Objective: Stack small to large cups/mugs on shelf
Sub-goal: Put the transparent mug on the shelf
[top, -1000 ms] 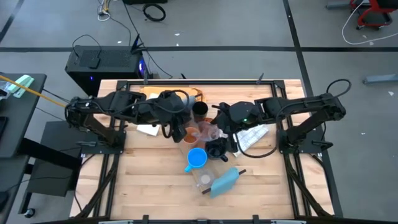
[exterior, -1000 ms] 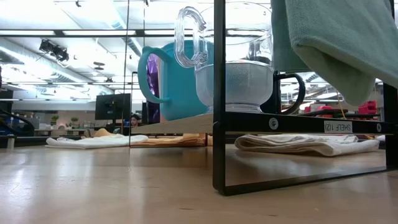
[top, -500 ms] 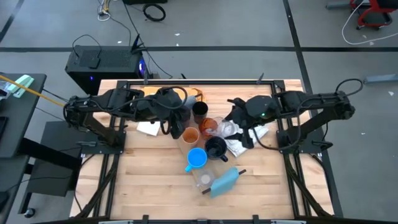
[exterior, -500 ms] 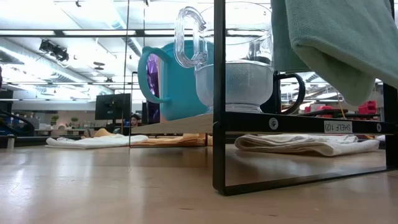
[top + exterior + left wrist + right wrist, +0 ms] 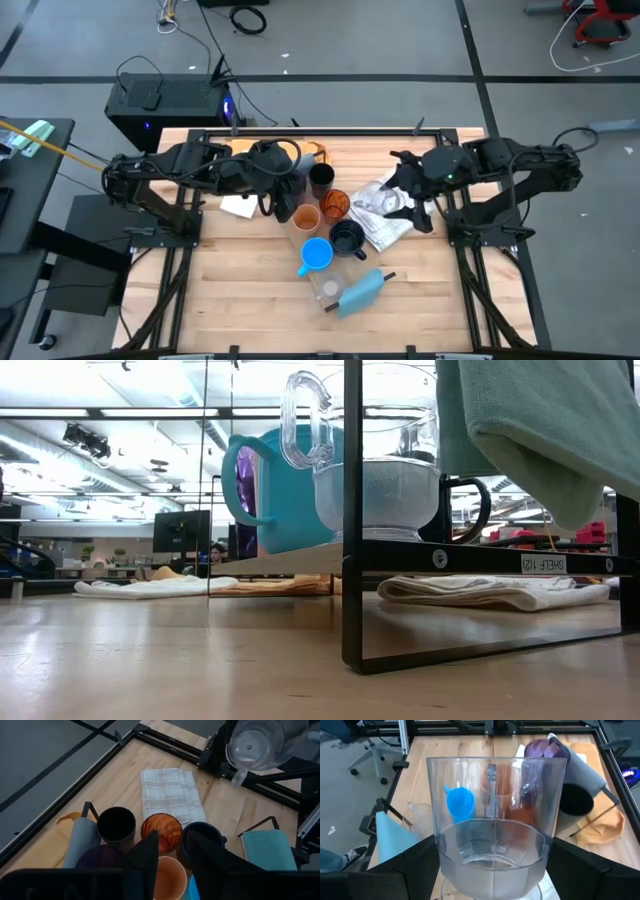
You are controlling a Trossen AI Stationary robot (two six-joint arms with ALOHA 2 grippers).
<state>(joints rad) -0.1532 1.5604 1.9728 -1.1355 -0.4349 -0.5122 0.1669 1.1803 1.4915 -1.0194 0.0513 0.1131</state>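
A cluster of cups stands mid-table: a black cup (image 5: 322, 178), two orange cups (image 5: 335, 203) (image 5: 307, 217), a dark navy mug (image 5: 347, 238) and a bright blue mug (image 5: 316, 254). A purple tumbler (image 5: 100, 857) stands beside them. In the low view a blue mug (image 5: 275, 490) and a clear glass mug (image 5: 375, 480) stand on the shelf (image 5: 290, 560). My right gripper (image 5: 395, 198) is shut on a clear glass (image 5: 492, 810) above the white checked cloth (image 5: 400, 220). My left gripper (image 5: 172, 855) hangs open above the orange cups, holding nothing. My right gripper pinches the clear glass between its two fingers (image 5: 415, 870), one on each side of the lower wall (image 5: 442, 855). The glass's handle (image 5: 491, 790) is on the side away from the gripper. The glass is lifted clear of the table and the other cups.
A teal cloth (image 5: 362, 290) and a small clear glass (image 5: 328, 290) lie toward the near edge. A yellow cloth and a grey roll (image 5: 80, 840) sit behind the cups at the far side. Bare wood lies near left and near right.
My right gripper has carried the clear glass up and toward the table's right edge, from above the cup cluster to above the checked cloth, still shut on it. The cups on the table have stayed put.
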